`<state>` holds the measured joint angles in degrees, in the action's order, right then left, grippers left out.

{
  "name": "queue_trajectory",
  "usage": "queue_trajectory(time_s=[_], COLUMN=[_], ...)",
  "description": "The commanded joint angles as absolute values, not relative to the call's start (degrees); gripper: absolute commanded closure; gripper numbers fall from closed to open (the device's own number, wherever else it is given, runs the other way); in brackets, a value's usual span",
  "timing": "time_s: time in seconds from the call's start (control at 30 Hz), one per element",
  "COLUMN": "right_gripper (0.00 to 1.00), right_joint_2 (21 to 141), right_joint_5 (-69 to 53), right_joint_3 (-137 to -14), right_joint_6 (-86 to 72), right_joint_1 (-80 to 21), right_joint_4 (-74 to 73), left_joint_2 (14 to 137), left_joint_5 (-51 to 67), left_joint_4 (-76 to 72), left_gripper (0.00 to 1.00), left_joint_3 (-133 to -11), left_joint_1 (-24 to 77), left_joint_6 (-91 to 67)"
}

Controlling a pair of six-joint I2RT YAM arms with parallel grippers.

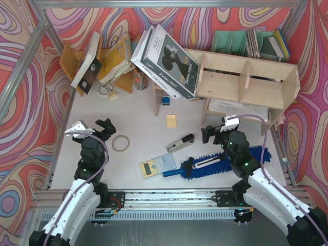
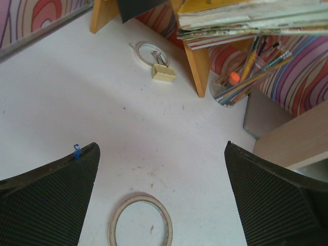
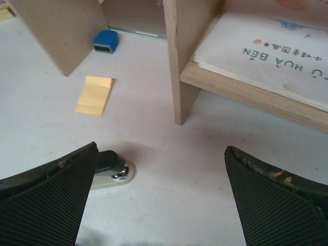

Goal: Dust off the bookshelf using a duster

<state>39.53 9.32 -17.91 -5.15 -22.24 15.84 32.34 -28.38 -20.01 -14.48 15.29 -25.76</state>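
**Task items.** The duster (image 1: 205, 171) lies flat on the counter (image 1: 138, 120), in front of the bookshelf (image 1: 230, 66) and apart from it. Part of its blue head lies under the right arm. A thin pen-like stick (image 1: 210, 163) rests along the head. We judge that dusting has not begun.

**End effectors.** The left end effector (image 1: 105, 128) hangs above the counter near a tape ring (image 1: 121, 143), fingers spread fully, nothing between them. The right end effector (image 1: 218, 132) is equally wide and empty, between the duster and the shelf's lower board. We judge the wide spread to be a ready stance for a pick-up. The right arm is the nearer to the duster.

**What each view adds.**
- Only the top view shows the duster. Neither wrist camera has it in frame, so any approach must be judged from above.
- The right wrist view shows what the top view hides:
  - the underside bay of the bookshelf (image 3: 177, 56);
  - a book (image 3: 271, 56) lying on the lower board;
  - a sticky pad (image 3: 95, 95);
  - the stapler (image 3: 110, 166) tip beside one finger.
- The left wrist view shows the tape ring (image 2: 141, 196) directly below the open fingers, with a binder clip (image 2: 164, 73) and a pen cup (image 2: 241, 82) beyond.

**Risk.** We note that the stick on the duster may roll off when the duster is lifted.
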Motion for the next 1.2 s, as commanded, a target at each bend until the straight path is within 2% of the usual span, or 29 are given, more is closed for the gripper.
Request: queue_trajectory(time_s=[0.0, 0.2, 0.3, 0.5, 0.67, 0.87, 1.07, 1.17], right_gripper=[0.01, 0.01, 0.01, 0.01, 0.01, 0.04, 0.12, 0.13], right_joint_2=[39.01, 39.42, 37.92, 39.33, 47.16, 48.92, 55.05, 58.75], right_joint_5=[5.88, 0.77, 0.03, -4.40, -5.74, 9.72, 14.45, 18.07], right_joint_3=[-23.86, -28.49, -28.10, -31.46, -37.55, -41.16, -45.31, -47.12], right_joint_6=[-12.11, -18.86, -23.78, -26.32, -28.62, -35.56, -38.20, -41.85], right_joint_1=[-22.72, -22.76, -22.74, -22.74, -23.44, -35.61, -47.21, -53.56], right_joint_4=[6.39, 2.31, 2.64, -2.90, -13.12, -21.40, -26.84, -30.28], left_joint_2=[27.10, 25.99, 27.20, 28.79, 39.58, 45.64, 43.67, 45.04], left_joint_5=[-33.63, -31.19, -38.39, -29.76, -24.98, -22.13, -18.53, -15.48], left_joint_4=[-7.57, -2.72, 14.56, 11.88, 20.49, 20.49, 8.03, 3.26], left_gripper=[0.01, 0.02, 0.02, 0.01, 0.02, 0.02, 0.02, 0.02], left_joint_3=[-16.07, -19.22, -25.12, -26.90, -36.59, -36.94, -30.30, -27.32], left_joint_1=[15.47, 15.47, 15.04, 11.79, 11.69, 12.98, 13.63, 13.62], left_joint_6=[-36.93, -40.57, -53.69, -51.23, -48.26, -45.18, -39.17, -36.52])
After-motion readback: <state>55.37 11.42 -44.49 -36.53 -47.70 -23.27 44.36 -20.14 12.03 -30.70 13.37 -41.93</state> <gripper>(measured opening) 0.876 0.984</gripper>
